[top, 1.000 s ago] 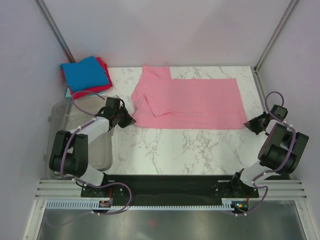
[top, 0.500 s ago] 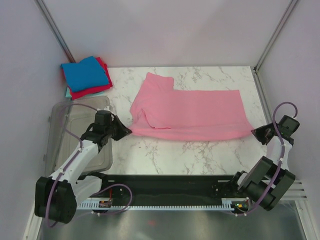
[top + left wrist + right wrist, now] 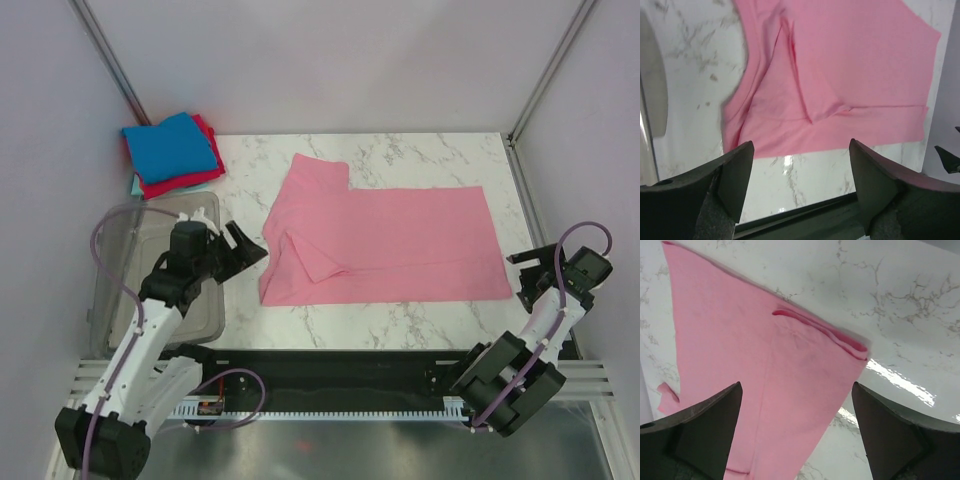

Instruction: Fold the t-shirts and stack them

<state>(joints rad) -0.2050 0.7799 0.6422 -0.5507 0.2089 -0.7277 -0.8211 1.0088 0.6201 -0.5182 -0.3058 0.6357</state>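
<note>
L pincer (image 3: 800,146), R pincer (image 3: 796,386) agape — pink tee (image 3: 400,235) apparently untouched.

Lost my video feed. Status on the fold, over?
Left end effector open, right end effector open, both holding nothing. Pink t-shirt flat on table, partly folded. Folded stack far-left corner. Path clear; tub beside left arm.

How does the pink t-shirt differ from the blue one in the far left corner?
The pink t-shirt lies spread wide and only partly folded, with one sleeve turned in. The blue t-shirt is folded into a compact square. The pink one lies alone on the table, while the blue one tops a stack, above a red shirt. Both are plain, solid-coloured cloth.
</note>
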